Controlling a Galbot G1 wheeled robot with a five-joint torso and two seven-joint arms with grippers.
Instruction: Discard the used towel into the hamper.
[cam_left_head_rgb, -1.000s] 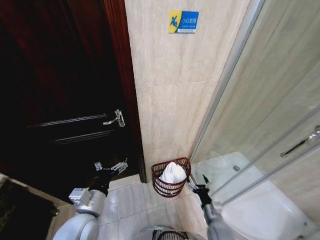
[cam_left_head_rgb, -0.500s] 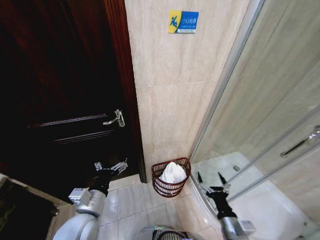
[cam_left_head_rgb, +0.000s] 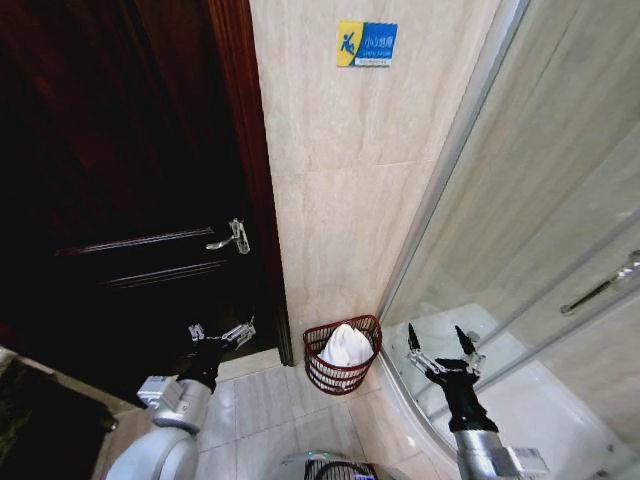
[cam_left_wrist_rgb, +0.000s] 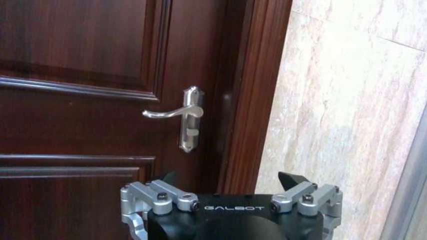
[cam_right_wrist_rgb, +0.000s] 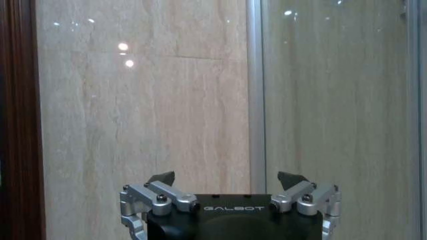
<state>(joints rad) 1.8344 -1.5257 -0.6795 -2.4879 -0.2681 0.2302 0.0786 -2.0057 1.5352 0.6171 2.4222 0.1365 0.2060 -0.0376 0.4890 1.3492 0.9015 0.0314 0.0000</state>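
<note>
Head view, hamper: the hamper (cam_left_head_rgb: 343, 354) stands on the tiled floor (cam_left_head_rgb: 262, 402) in the corner, against the marble wall (cam_left_head_rgb: 340, 190), between the dark wooden door (cam_left_head_rgb: 120, 180) and the glass shower enclosure (cam_left_head_rgb: 540, 230).
Head view, towel: a white towel (cam_left_head_rgb: 346, 345) sits bunched inside the hamper, its top rising just above the rim.
Head view, right gripper: the right gripper (cam_left_head_rgb: 440, 348) is held up beside the hamper, in front of the shower glass, apart from the basket; its two fingers are spread wide with nothing between them.
Head view, left gripper: the left gripper (cam_left_head_rgb: 221, 332) is raised low in front of the door, below the door handle (cam_left_head_rgb: 231, 238), fingers spread and holding nothing.
Head view, wall sign: a blue and yellow sign (cam_left_head_rgb: 366, 43) is fixed high on the marble wall.
Left wrist view: the left gripper (cam_left_wrist_rgb: 230, 177) points at the door, its fingertips parted, the silver lever handle (cam_left_wrist_rgb: 179, 116) ahead of it and well apart.
Right wrist view: the right gripper (cam_right_wrist_rgb: 229, 176) faces the marble wall and the metal frame (cam_right_wrist_rgb: 254, 90) of the shower glass, fingertips parted and bare.
</note>
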